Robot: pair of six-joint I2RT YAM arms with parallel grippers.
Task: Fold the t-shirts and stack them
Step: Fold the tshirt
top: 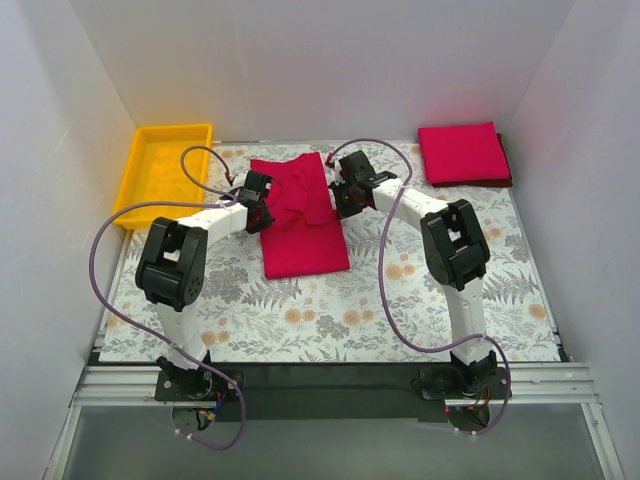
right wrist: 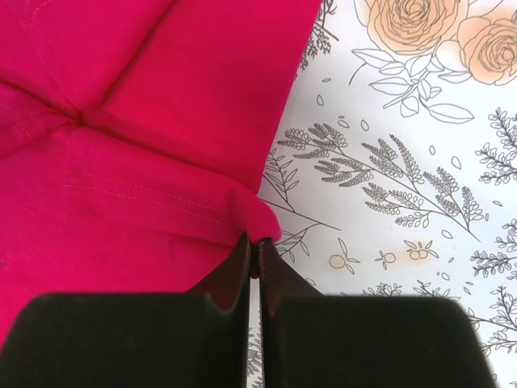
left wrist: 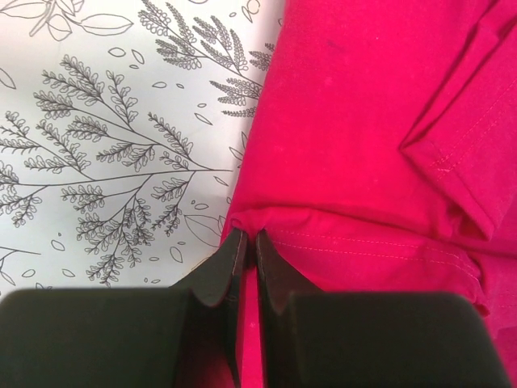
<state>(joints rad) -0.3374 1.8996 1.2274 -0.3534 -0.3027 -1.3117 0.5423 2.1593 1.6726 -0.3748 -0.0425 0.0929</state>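
Note:
A crimson t-shirt (top: 300, 225) lies partly folded in the middle of the table, its upper part rumpled between the two arms. My left gripper (top: 262, 205) is shut on the shirt's left hem edge (left wrist: 266, 222), with cloth pinched between its black fingers (left wrist: 220, 271). On the shirt's right edge, my right gripper (top: 348, 195) is shut on a fold of the same shirt (right wrist: 262, 220). A stack of folded red t-shirts (top: 462, 153) sits at the back right corner.
A yellow plastic tray (top: 165, 170) stands at the back left. A floral mat (top: 330, 310) covers the table. White walls close in the back and both sides. Purple cables loop from each arm.

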